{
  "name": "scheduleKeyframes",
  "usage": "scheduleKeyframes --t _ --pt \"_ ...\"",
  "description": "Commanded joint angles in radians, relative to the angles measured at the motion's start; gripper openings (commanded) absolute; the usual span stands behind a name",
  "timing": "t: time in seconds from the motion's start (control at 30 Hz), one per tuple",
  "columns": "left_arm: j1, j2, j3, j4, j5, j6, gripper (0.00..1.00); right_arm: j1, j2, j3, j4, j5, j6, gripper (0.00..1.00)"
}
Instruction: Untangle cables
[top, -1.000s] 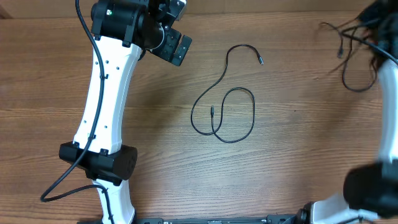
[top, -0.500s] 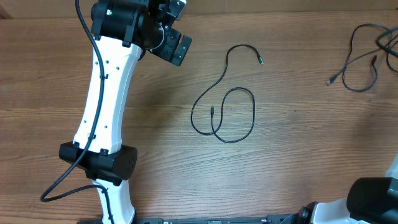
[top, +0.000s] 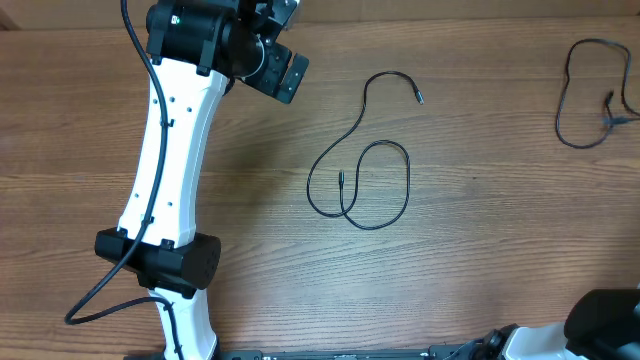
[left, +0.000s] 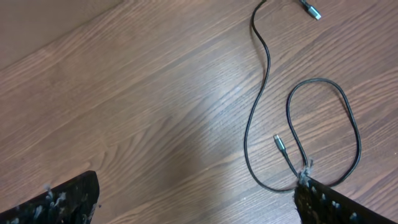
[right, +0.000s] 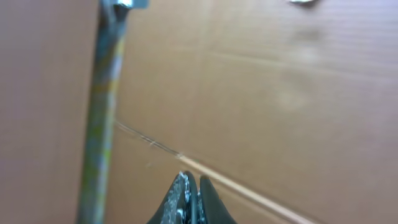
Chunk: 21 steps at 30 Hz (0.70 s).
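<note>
Mid-sort. One cable (top: 375, 190) lying loose just ahead of L gripper (top: 283, 72), spread wide, empty. Second cable (top: 578, 95) well apart, toward R side. R gripper (right: 191, 198) pinched shut on second cable, facing cardboard (right: 280, 93). Next, prob.: open R to let go of second cable.

Table (top: 480, 250): warm brown wood, grain in long streaks. Centre cable (top: 409, 180): black, plugs silvery-grey. Second cable (top: 558, 115) at the right edge: black too. Left arm (top: 165, 160): white links, black joints. Left gripper (left: 196, 199): black fingers (left: 59, 202) flecked with pale specks. Right gripper (right: 191, 186): dark, same pale flecking. Behind it, plain tan board (right: 280, 112); a dull grey-olive pole (right: 102, 112).
</note>
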Motion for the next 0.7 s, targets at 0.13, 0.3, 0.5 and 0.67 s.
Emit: scheduleKeyframes --t 0.13,0.3,0.5,0.67 --pt "-0.001 0.005 -0.004 0.01 0.01 -0.011 1.0 -0.1 0.01 -0.01 -0.159 -0.166 0.053 0.04" --pt "-0.001 0.005 -0.004 0.01 0.01 -0.011 1.0 -0.169 0.122 -0.01 -0.282 -0.176 0.192 0.04" --pt "-0.001 0.005 -0.004 0.032 0.011 -0.015 1.0 -0.199 0.278 -0.01 -0.418 -0.383 0.377 0.04" --pt "-0.001 0.005 -0.004 0.029 0.011 -0.036 1.0 -0.201 0.406 -0.01 -0.445 -0.57 0.519 0.04"
